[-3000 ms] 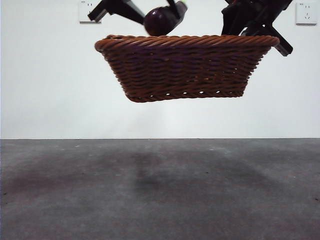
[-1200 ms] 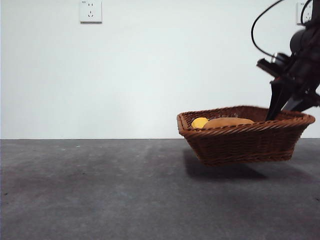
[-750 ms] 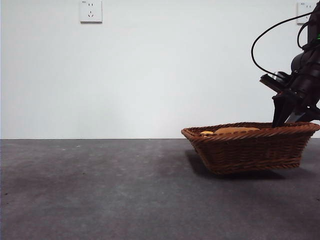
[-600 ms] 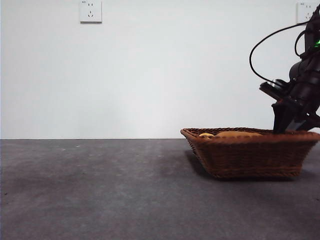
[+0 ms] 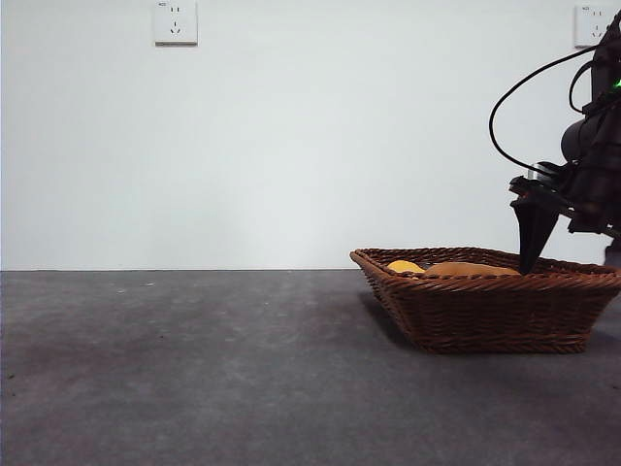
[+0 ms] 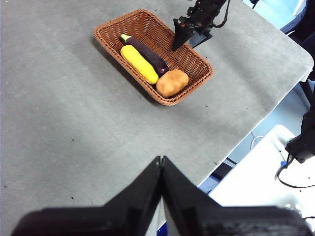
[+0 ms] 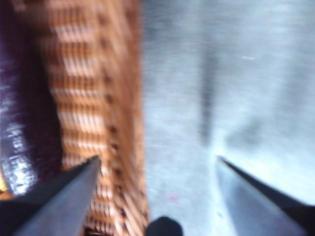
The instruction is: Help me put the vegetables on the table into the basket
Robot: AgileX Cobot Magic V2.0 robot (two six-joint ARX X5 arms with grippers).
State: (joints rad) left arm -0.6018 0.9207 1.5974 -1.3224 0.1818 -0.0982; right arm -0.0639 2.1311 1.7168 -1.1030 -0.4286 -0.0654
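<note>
Basket (image 5: pixel 495 313) sits flat on the grey counter (image 5: pixel 194 379), toward the right side of the front view, its base in contact with the surface. Left wrist view shows all three vegetables inside it: corn cob (image 6: pixel 139 64) and eggplant (image 6: pixel 146 53) lie side by side along the basket's length, touching or nearly so, the eggplant on the side nearer the working arm with its green stem at the far end; potato (image 6: pixel 172 82) rests at the near end, just beside the tips of both. From the front only the tops of the corn (image 5: pixel 405 266) and potato (image 5: pixel 469 269) show above the braided rim; the eggplant is hidden there. Right gripper (image 6: pixel 180 39) is at the basket's long side wall, pointing down, one jaw tip over the rim. In the right wrist view, which is blurred, its jaws are spread wide apart with nothing between them; one stands over the wicker wall (image 7: pixel 93 108), the other over bare counter outside, and a dark purple patch of eggplant (image 7: pixel 19 113) shows past the wall. Left gripper (image 6: pixel 161 164) is raised well clear of the basket, high over the counter's near edge, jaws pressed together and holding nothing.
</note>
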